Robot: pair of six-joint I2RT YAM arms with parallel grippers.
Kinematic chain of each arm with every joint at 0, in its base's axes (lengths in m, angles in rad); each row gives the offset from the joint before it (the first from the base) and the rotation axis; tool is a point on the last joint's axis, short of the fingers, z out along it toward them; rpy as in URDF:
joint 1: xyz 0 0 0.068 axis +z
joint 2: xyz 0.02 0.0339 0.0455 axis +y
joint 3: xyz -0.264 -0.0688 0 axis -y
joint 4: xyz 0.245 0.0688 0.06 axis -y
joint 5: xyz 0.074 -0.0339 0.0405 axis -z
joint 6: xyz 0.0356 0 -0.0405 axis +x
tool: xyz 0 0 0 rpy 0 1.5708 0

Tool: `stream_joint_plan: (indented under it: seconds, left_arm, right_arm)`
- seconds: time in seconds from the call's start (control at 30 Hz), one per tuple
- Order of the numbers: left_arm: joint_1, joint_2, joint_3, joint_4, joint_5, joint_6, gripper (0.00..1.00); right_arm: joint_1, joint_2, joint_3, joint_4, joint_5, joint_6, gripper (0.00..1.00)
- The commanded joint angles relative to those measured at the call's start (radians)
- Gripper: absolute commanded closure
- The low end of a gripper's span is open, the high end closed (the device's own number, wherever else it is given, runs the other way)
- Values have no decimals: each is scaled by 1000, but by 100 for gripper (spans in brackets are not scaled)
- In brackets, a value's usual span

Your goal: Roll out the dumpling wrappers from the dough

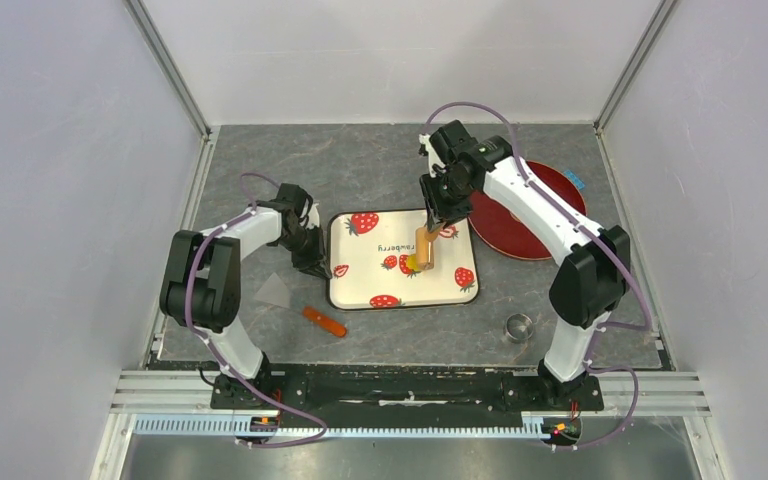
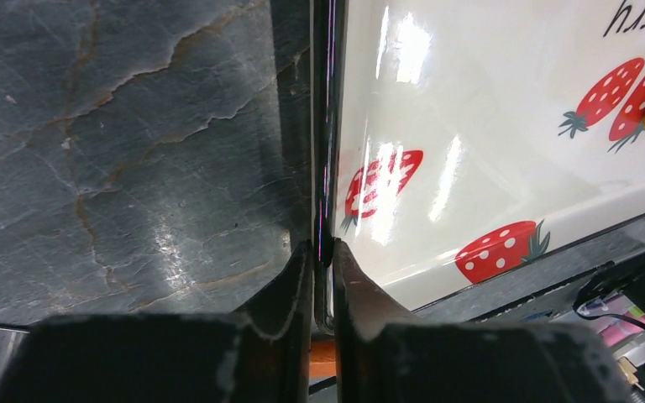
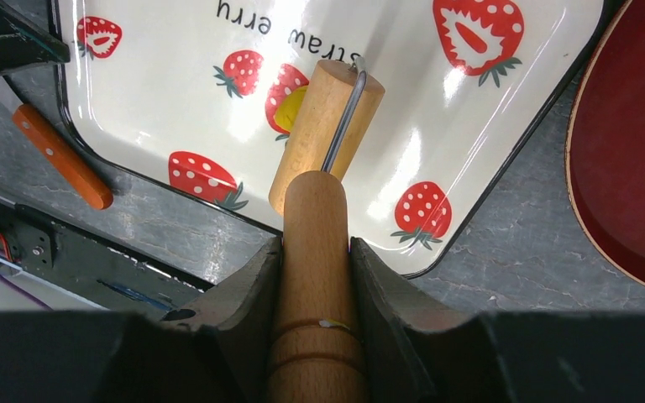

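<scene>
The dough [image 1: 412,263] is lying as a small yellow lump near the middle of the tray [image 1: 400,298], mostly hidden under the barrel of the wooden roller [image 1: 425,245], which is bearing down on it. The right gripper [image 1: 445,215] is clamping the roller's handle between its fingers. The left gripper [image 2: 323,252] is pinching the tray's left rim, jaws almost together. No flat wrappers are showing, and the ring cutter [image 1: 518,325] is lying off the tray's near right corner. Judgement: rolling is barely beginning and cutting is outstanding.

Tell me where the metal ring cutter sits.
In the top view, the ring cutter lies on the table off the strawberry tray's near-right corner, beside the right arm.
</scene>
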Motion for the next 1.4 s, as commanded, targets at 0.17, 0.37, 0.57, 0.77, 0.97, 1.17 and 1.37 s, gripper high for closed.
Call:
stream_joint_plan:
  seconds: [0.17, 0.37, 0.57, 0.77, 0.97, 1.17, 1.37]
  left_arm:
    - [-1, 28, 27, -19, -11, 21, 98]
    - [-1, 32, 30, -26, -18, 27, 98]
    - [-1, 40, 32, -28, -12, 27, 98]
    - [-1, 41, 32, -29, -9, 26, 98]
    - [-3, 46, 33, -28, -4, 26, 98]
    - [-3, 47, 32, -27, -4, 25, 98]
    - [-3, 47, 32, -24, 0, 25, 98]
  right_arm:
    - [25, 11, 47, 3, 17, -8, 100]
    - [26, 20, 40, 7, 20, -7, 100]
    - [33, 30, 18, 29, 13, -2, 100]
    - [39, 38, 2, 42, 9, 1, 100]
    - [44, 43, -24, 54, 10, -3, 100]
    - [43, 38, -48, 63, 32, -3, 100]
    - [50, 25, -86, 85, 17, -10, 100]
